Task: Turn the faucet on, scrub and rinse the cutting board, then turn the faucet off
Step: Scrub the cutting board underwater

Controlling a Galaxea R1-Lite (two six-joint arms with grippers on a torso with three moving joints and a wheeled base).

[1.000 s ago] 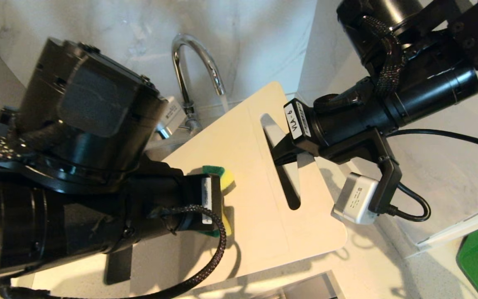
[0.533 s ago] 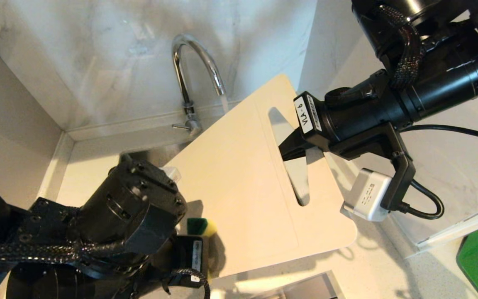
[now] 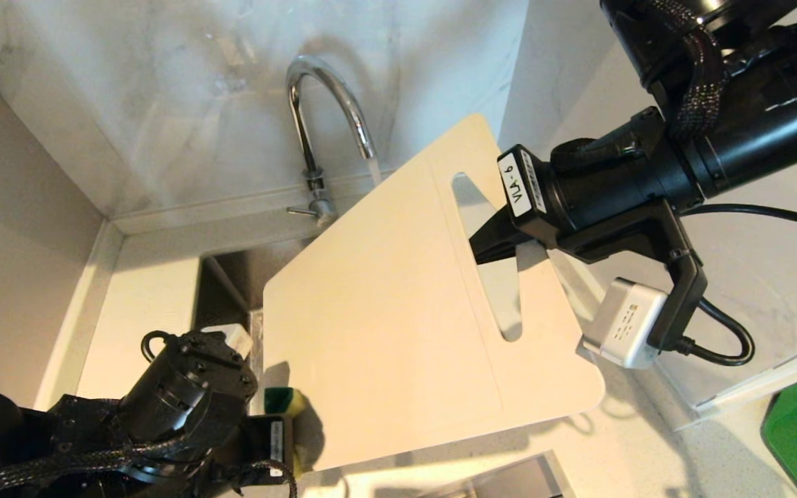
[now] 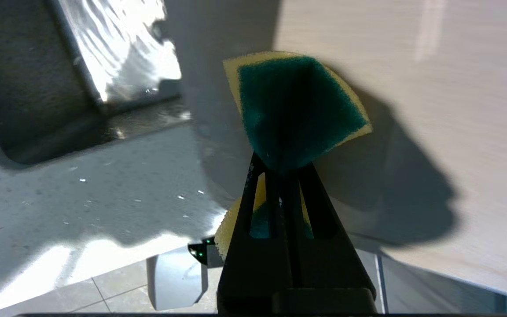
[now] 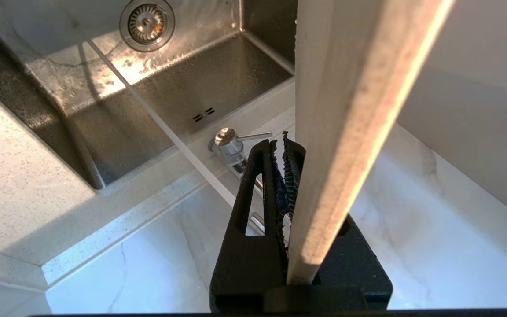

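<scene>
Now the right gripper (image 3: pixel 492 245) is clamped on the board (image 3: pixel 385 325) through its handle slot, holding it tilted over the sink (image 5: pixel 183 92), far-left edge in front of the running water. The left gripper (image 4: pixel 282 169), pinching a sponge (image 4: pixel 297 110), sits at the board's near-left corner; the face to scrub stretches away toward the faucet.
</scene>
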